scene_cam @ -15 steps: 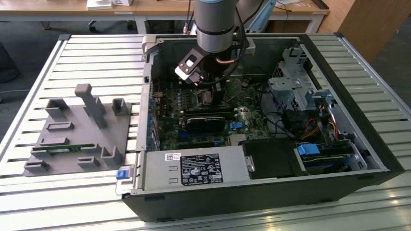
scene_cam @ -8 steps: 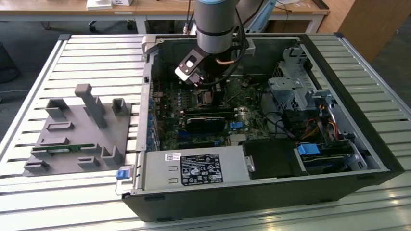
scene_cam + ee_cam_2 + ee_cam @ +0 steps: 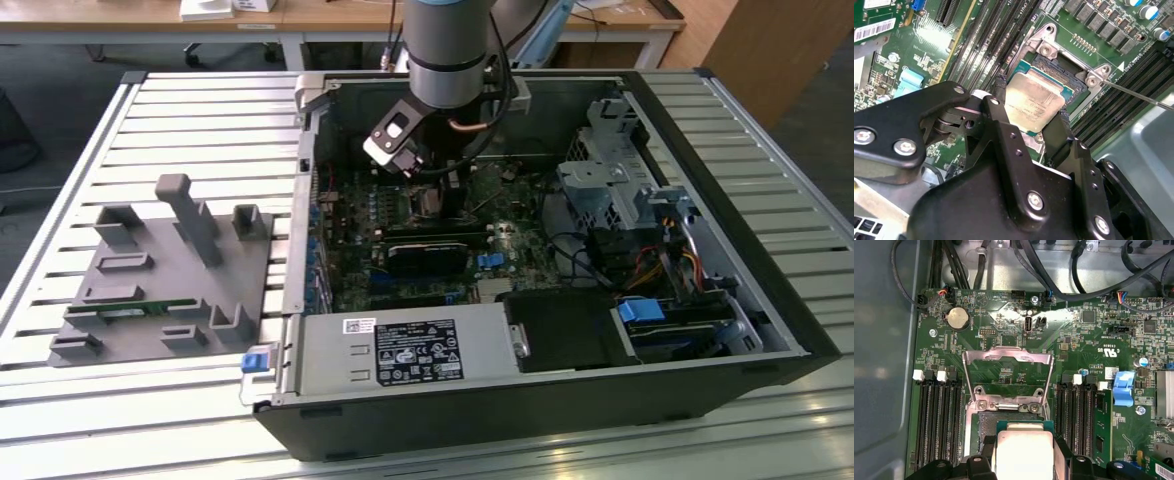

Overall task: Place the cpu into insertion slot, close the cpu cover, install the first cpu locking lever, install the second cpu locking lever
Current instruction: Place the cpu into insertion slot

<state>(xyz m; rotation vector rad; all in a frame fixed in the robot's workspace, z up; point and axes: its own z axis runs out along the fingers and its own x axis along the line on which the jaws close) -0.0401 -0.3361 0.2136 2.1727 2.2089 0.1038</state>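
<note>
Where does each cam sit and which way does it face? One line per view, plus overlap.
Exterior view: off the arm, high up, looking down into the open case; the arm reaches in.
Second wrist view: on the wrist behind the hand, looking along its fingers at the cpu over the slot.
First wrist view: on the wrist, facing the motherboard and raised cover; finger ends flank the cpu.
Shared: both wrist views show the cpu gripped in the hand.

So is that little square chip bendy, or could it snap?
Probably stiff: the chip looks flat though the claw grips only its edges. Likely light, being thin and small. Its smooth metal top could be slippery.
</note>
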